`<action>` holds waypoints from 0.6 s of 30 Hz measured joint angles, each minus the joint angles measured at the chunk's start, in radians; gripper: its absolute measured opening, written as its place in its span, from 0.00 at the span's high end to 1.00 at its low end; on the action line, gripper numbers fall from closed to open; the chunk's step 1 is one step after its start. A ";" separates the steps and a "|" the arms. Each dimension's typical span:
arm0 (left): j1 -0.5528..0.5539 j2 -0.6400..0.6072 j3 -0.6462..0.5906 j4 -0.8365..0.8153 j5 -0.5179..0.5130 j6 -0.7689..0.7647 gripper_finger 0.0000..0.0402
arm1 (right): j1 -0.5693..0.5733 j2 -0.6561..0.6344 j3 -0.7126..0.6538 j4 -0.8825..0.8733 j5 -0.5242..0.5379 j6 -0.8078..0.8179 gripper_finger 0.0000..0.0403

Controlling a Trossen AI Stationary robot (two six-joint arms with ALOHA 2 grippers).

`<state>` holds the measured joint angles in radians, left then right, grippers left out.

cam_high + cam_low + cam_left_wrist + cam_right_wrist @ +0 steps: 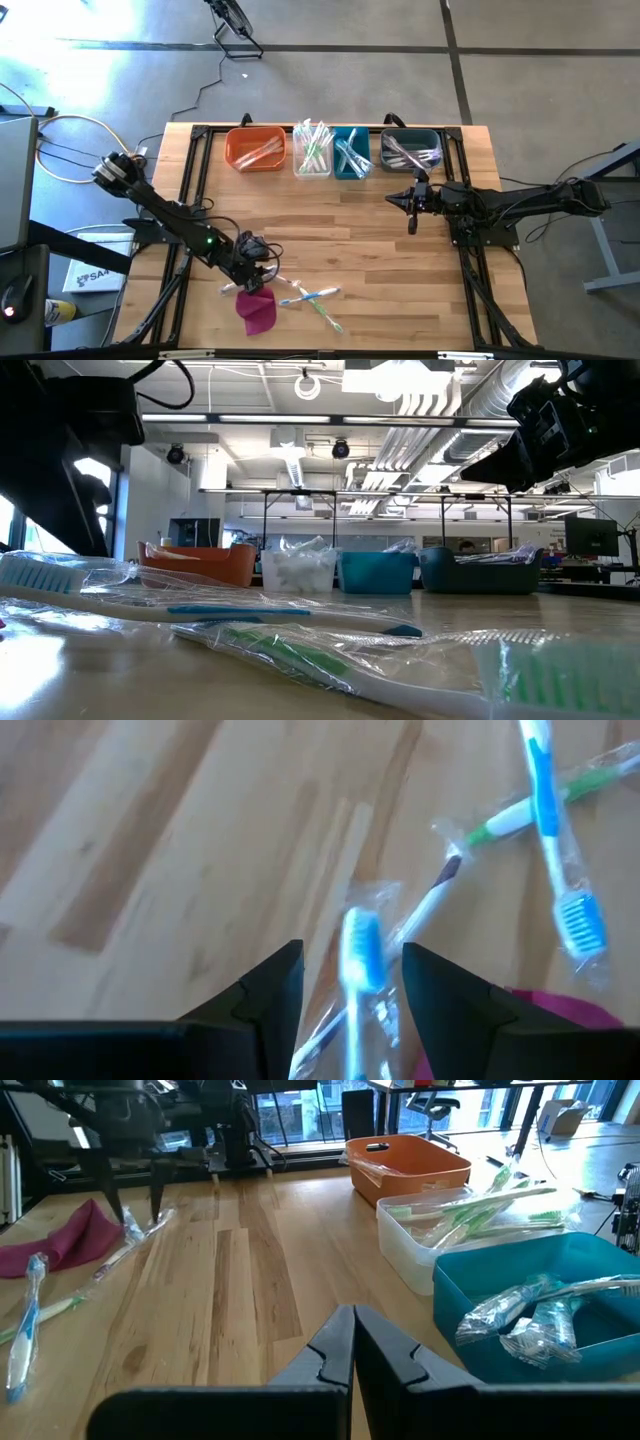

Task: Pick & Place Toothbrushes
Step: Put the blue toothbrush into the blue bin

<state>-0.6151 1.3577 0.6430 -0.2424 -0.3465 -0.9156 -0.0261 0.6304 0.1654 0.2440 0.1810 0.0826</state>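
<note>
Several wrapped toothbrushes lie flat on the wooden table near its front left. One with blue bristles (pixel 360 948) lies between the open fingers of my left gripper (pixel 352 952), which slants down over it (pixel 257 272); the fingers stand on either side without touching it. A thin one with a dark tip (pixel 446 870) lies beside it. A blue-handled one (pixel 310 295) crosses a green one (pixel 326 314) a little to the right. My right gripper (pixel 352 1320) hangs shut with nothing in it, above the table in front of the bins (pixel 412 205).
A magenta cloth lump (pixel 257 312) lies by the front edge, just near of my left gripper. Along the far edge stand an orange bin (pixel 255 150), a clear bin (pixel 312 150), a teal bin (pixel 351 155) and a dark bin (pixel 410 150), each with wrapped toothbrushes inside.
</note>
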 joint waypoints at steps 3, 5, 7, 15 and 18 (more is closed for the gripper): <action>0.000 0.060 0.001 0.067 0.020 0.003 0.58 | 0.000 0.000 0.000 0.000 0.000 0.000 0.99; 0.000 0.089 0.000 0.069 0.036 0.001 0.58 | 0.000 0.000 0.000 0.000 0.000 0.000 0.99; 0.000 0.102 0.000 0.073 0.052 -0.006 0.58 | 0.000 0.000 0.000 0.000 0.000 0.000 0.99; 0.000 0.102 0.000 0.070 0.049 -0.010 0.58 | 0.000 0.000 0.000 0.000 0.000 0.000 0.99; 0.000 0.102 0.000 0.072 0.048 -0.010 0.59 | 0.000 0.000 0.000 0.000 0.000 0.000 0.99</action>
<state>-0.6147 1.4597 0.6430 -0.1699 -0.2983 -0.9253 -0.0261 0.6305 0.1654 0.2440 0.1810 0.0826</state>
